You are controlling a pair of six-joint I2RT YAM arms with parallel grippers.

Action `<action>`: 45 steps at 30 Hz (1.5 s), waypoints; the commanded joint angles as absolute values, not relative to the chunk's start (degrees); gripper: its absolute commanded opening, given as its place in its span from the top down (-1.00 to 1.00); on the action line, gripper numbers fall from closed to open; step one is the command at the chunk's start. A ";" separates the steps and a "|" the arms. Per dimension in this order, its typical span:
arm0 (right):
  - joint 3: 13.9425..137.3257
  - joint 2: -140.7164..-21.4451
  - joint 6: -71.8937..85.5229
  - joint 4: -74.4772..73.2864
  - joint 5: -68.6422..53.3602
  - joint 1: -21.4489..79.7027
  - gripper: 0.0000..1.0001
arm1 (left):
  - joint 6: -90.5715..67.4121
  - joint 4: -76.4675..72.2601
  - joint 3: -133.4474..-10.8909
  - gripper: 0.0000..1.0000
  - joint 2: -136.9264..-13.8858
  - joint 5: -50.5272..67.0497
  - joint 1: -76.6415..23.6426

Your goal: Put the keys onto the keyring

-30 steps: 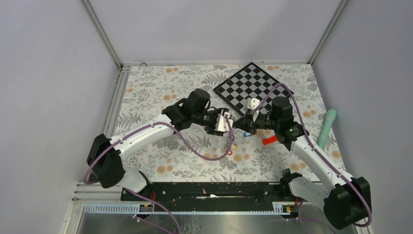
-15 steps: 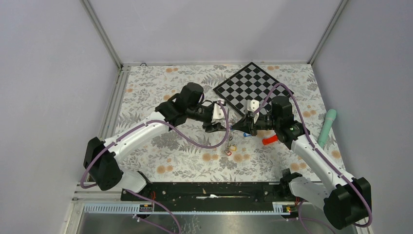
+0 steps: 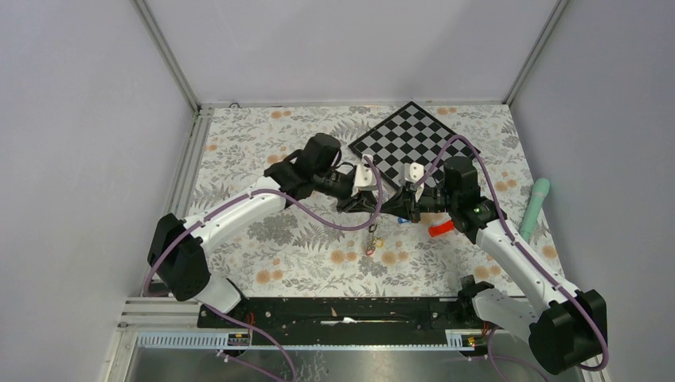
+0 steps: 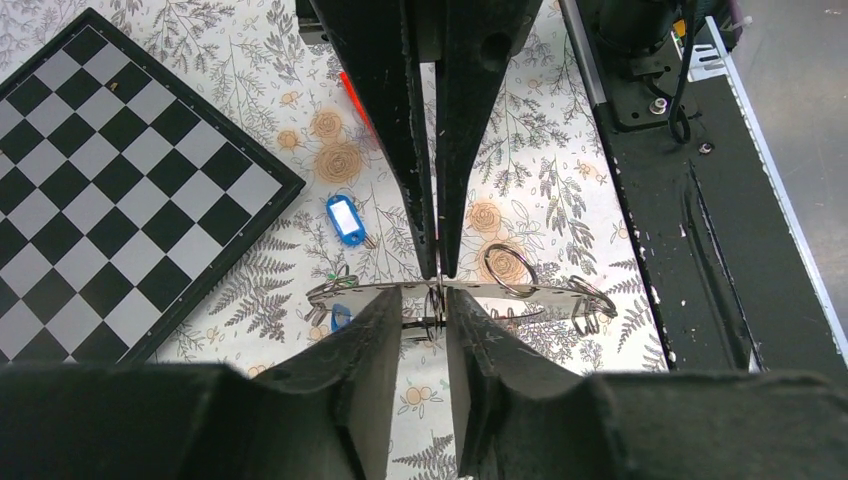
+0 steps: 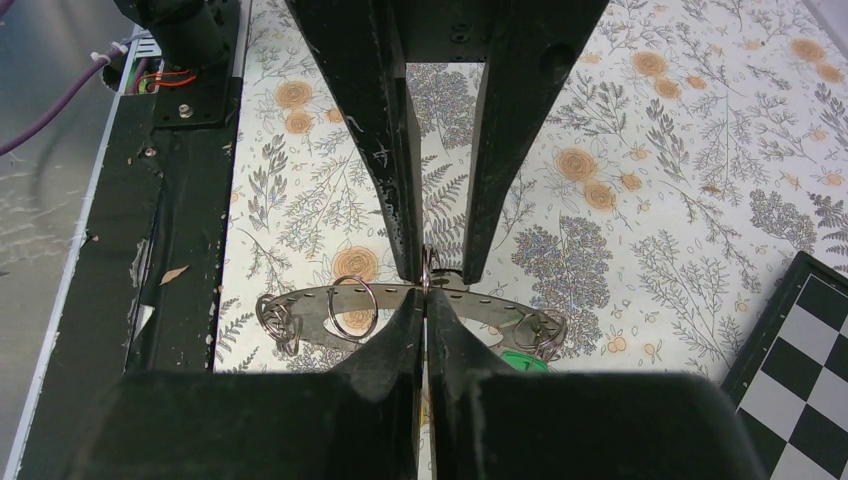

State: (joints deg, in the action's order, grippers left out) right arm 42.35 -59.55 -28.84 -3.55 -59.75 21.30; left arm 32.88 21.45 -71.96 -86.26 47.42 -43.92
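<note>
Held above the floral bench (image 4: pixel 545 170), the silver flat metal keyring (image 4: pixel 520 291) sits level, its span running near to far. The right gripper (image 5: pixel 425 312) is clamped on a small wire ring. The left gripper (image 4: pixel 425 312), jaws slightly apart, straddles one of four small wire rings (image 5: pixel 355 300). One blue-tagged key (image 4: pixel 343 220) lies on the bench beside the far chequered board (image 4: pixel 110 180).

left wrist: keyring (image 4: pixel 550 293) edge-on, we cannot see its hole | right wrist: green key (image 5: pixel 521 361) half hidden from us, chequered board (image 5: pixel 802 325) cropped
</note>
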 commanded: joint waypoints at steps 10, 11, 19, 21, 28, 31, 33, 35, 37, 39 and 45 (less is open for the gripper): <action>44.56 -58.80 -27.94 -0.91 -62.19 21.09 1.00 | 33.49 21.83 -74.77 1.00 -86.61 50.13 -43.92; 44.57 -58.81 -27.94 -0.96 -61.94 21.09 1.00 | 33.64 22.06 -74.79 1.00 -86.40 49.93 -43.94; 46.61 -58.92 -30.84 -6.09 -58.38 21.10 0.49 | 38.24 32.19 -80.25 1.00 -85.81 40.24 -44.26; 47.90 -58.89 -31.95 -8.13 -57.70 21.09 0.27 | 39.86 36.34 -83.05 1.00 -86.42 35.87 -44.64; 50.49 -60.65 -29.63 -6.99 -59.91 21.09 0.02 | 42.80 48.34 -91.96 1.00 -88.99 24.93 -47.22; 49.84 -61.40 -25.67 -2.40 -61.77 21.17 -0.05 | 41.20 49.12 -93.15 1.00 -89.26 25.43 -47.69; 49.39 -61.86 -23.40 0.33 -62.03 21.18 -0.07 | 40.77 49.30 -93.41 1.00 -89.25 26.26 -47.95; 49.02 -62.32 -22.26 2.76 -62.19 21.18 -0.07 | 40.02 49.31 -93.87 1.00 -89.33 27.36 -48.07; 48.10 -62.50 -20.67 5.08 -62.39 21.18 -0.06 | 39.21 49.31 -94.25 1.00 -89.42 28.67 -48.05; 47.26 -62.65 -19.37 6.99 -62.80 21.18 -0.02 | 38.58 49.31 -94.63 1.00 -89.46 29.73 -48.08; 44.56 -62.72 -15.77 12.16 -65.29 21.18 0.02 | 36.84 48.84 -95.58 1.00 -89.83 31.15 -48.03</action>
State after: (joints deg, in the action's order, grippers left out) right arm 46.09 -62.48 -19.92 5.50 -61.93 21.26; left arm 38.65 50.98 -92.07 -90.21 28.56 -47.86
